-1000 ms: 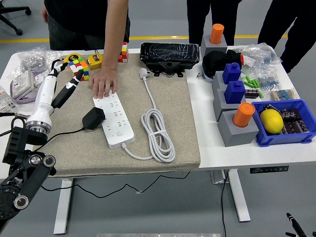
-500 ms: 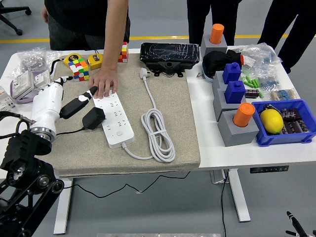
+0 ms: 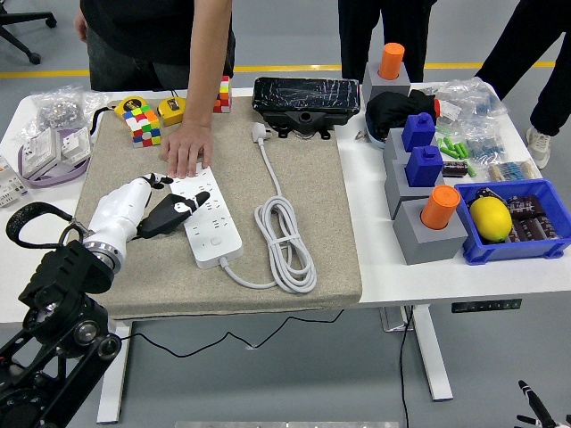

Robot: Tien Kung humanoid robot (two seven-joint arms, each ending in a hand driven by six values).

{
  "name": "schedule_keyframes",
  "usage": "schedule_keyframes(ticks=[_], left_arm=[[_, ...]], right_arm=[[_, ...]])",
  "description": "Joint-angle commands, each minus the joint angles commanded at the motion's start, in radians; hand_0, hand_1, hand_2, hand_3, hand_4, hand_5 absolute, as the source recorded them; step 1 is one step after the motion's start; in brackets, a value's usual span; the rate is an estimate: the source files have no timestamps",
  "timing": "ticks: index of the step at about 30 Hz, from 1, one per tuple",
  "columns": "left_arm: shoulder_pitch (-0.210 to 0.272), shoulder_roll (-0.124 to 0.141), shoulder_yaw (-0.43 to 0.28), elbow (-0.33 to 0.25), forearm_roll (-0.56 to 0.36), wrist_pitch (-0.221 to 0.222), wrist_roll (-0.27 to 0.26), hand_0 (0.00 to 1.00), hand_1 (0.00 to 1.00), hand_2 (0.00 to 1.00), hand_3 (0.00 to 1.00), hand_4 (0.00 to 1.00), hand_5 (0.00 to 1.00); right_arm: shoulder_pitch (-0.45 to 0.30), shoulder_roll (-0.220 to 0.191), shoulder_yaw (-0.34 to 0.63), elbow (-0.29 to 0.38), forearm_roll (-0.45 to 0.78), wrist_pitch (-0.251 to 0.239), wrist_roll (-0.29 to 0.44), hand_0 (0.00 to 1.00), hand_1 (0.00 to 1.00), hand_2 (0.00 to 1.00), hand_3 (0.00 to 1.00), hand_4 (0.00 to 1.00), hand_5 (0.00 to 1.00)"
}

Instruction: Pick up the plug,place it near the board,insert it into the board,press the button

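A robot's left hand point(image 3: 147, 207), white-shelled with dark fingers point(image 3: 186, 204), reaches in from the lower left over a beige mat point(image 3: 312, 223) on the white worktop point(image 3: 428, 276). The fingers are open, one of them over a black plug point(image 3: 167, 217), which sits at the left edge of a white power strip point(image 3: 207, 219). Just beyond the fingers, a person's hand point(image 3: 187, 149) lies flat, palm down, pressing on the far end of the strip. To the right of the fingers, past the strip, the strip's white cable point(image 3: 285, 241) lies coiled on the mat, its own white plug point(image 3: 261, 133) ending near a black case point(image 3: 308, 100) at the mat's far edge. Farther left and beyond the fingers stand a colourful puzzle cube point(image 3: 143, 124) and a purple tray point(image 3: 45, 169). Well off to the right, grey blocks hold orange and blue pegs beside a blue bin point(image 3: 500, 248) with a yellow lemon point(image 3: 491, 218). The right hand's fingertips just show at the bottom right corner.
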Motion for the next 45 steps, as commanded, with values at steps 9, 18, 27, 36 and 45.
schedule_keyframes(ticks=[9,18,27,36,45], left_arm=[[0.007,-0.007,-0.020,0.039,-0.003,-0.041,0.000,0.814,0.814,0.800,0.802,0.998,0.998],[0.009,-0.011,-0.012,0.058,-0.009,-0.054,0.000,0.822,0.816,0.805,0.801,0.998,0.998],[-0.006,-0.010,0.000,0.071,-0.011,-0.049,0.000,0.827,0.817,0.806,0.799,0.998,0.998],[-0.024,-0.010,0.030,0.084,-0.022,-0.055,0.000,0.834,0.820,0.808,0.797,0.998,0.998],[-0.039,-0.012,0.032,0.073,-0.019,-0.053,0.000,0.843,0.822,0.809,0.799,0.998,0.998]], right_arm=[[-0.002,-0.001,0.003,0.000,-0.001,0.000,-0.001,0.780,0.729,0.712,0.733,0.998,0.941],[-0.002,0.000,0.005,0.000,-0.003,-0.001,0.000,0.781,0.729,0.712,0.733,0.998,0.943],[-0.002,0.001,0.006,0.000,-0.003,-0.001,0.000,0.780,0.729,0.712,0.733,0.998,0.942],[-0.003,0.000,0.006,0.000,-0.004,-0.001,-0.001,0.781,0.729,0.712,0.733,0.998,0.942],[-0.003,-0.001,0.003,0.000,-0.003,0.000,-0.001,0.780,0.729,0.712,0.733,0.998,0.943]])
